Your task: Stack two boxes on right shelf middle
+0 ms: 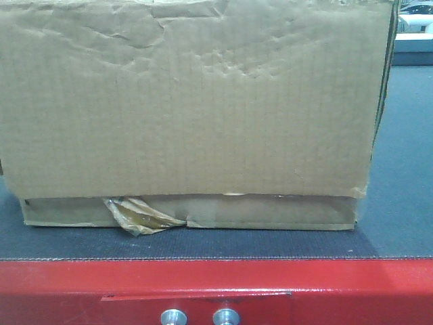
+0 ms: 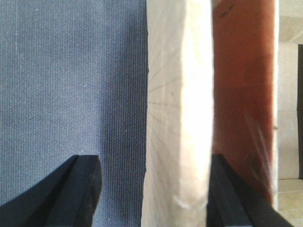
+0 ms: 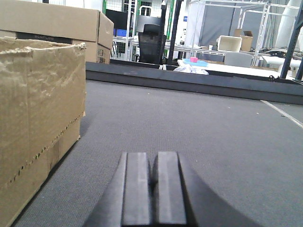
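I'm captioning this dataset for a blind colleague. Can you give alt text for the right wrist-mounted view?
The right pincer, shut and empty, points low across a grey mat, with a crumpled cardboard box close at the picture's left. A second box sits behind it, and a workshop fills the background.

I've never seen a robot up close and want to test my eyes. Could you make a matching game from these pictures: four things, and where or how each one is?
Things:
1. right arm's black fingers
2. crumpled brown cardboard box
3. red metal shelf edge
4. left arm's black fingers

States:
A. resting on a dark grey mat
B. apart, either side of a pale cardboard edge
C. below the mat, bearing two silver bolts
D. pressed shut over the mat

Pairs: 1-D, 2-A, 3-C, 4-B.
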